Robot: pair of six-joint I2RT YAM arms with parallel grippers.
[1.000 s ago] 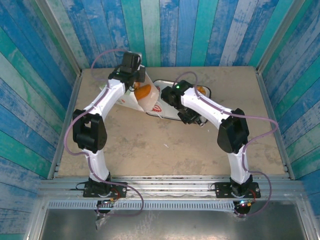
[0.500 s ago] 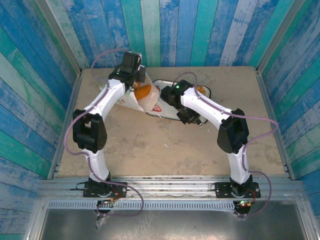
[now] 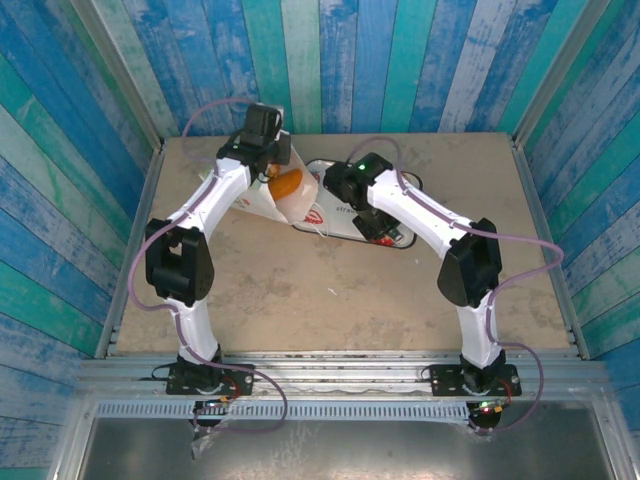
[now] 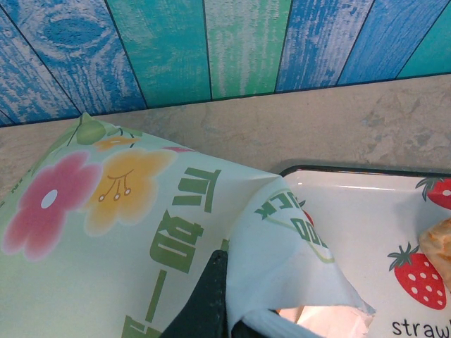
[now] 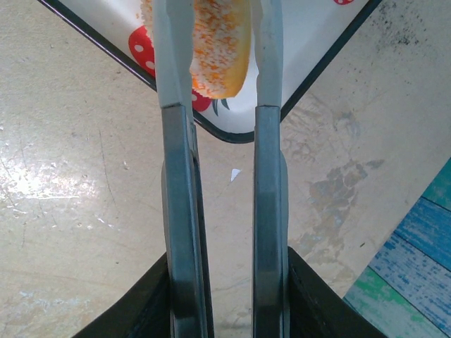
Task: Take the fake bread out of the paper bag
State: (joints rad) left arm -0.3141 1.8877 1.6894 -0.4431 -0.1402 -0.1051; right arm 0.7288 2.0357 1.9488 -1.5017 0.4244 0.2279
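The white paper bag (image 3: 272,200) lies at the back left of the table, its mouth toward the tray, and an orange piece of fake bread (image 3: 288,183) shows inside it. My left gripper (image 4: 232,317) is shut on the bag's (image 4: 141,211) top edge and holds it up. My right gripper (image 3: 388,233) hangs over the near right corner of the strawberry tray (image 3: 345,222). A sugared golden roll (image 5: 220,49) lies on the tray below its fingers (image 5: 173,63), which are part open.
Another golden piece (image 4: 440,243) lies on the tray (image 4: 366,211) just right of the bag. Blue and green plank walls (image 3: 330,60) close in the back and sides. Bare beige tabletop (image 3: 320,290) stretches from the tray toward the arm bases.
My right wrist has shifted only slightly. The left arm and the bag have not moved.
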